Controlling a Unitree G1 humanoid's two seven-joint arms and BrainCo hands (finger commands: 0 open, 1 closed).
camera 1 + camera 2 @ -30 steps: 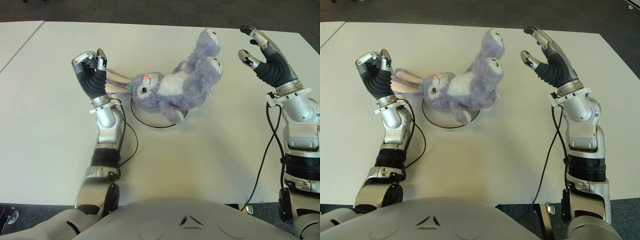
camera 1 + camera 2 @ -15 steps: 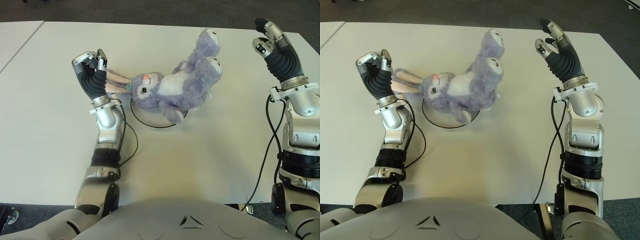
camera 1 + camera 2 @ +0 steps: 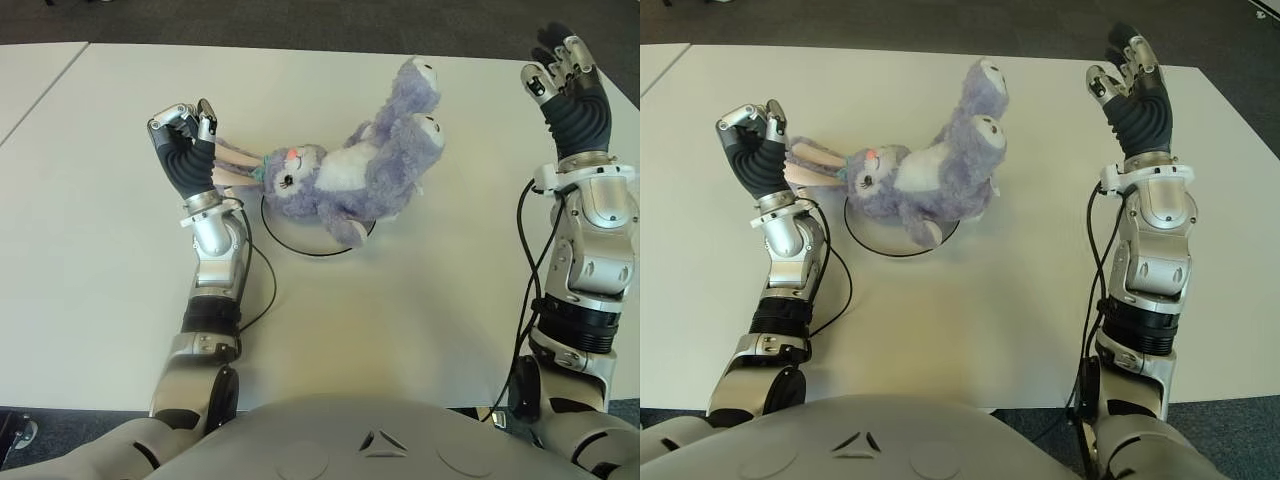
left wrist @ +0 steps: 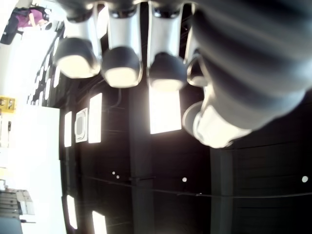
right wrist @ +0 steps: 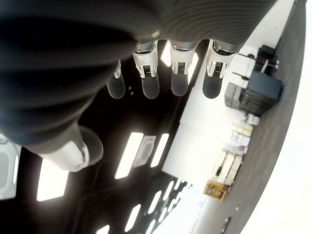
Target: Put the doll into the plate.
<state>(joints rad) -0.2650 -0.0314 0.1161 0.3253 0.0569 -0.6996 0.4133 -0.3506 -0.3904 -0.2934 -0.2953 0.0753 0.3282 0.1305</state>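
The doll (image 3: 352, 172), a purple plush rabbit w/ white belly, is seen lying across the plate (image 3: 296, 247), a flat dark-rimmed disc on the white table (image 3: 400, 320). Head is at left, 2 feet are raised toward far right; body overhangs the rim at right. The left hand (image 3: 183, 150) is held upright just left of the ears, fingers curled, nothing gripped. The right hand (image 3: 568, 92) is raised at far right, well apart from the doll, fingers extended & empty.
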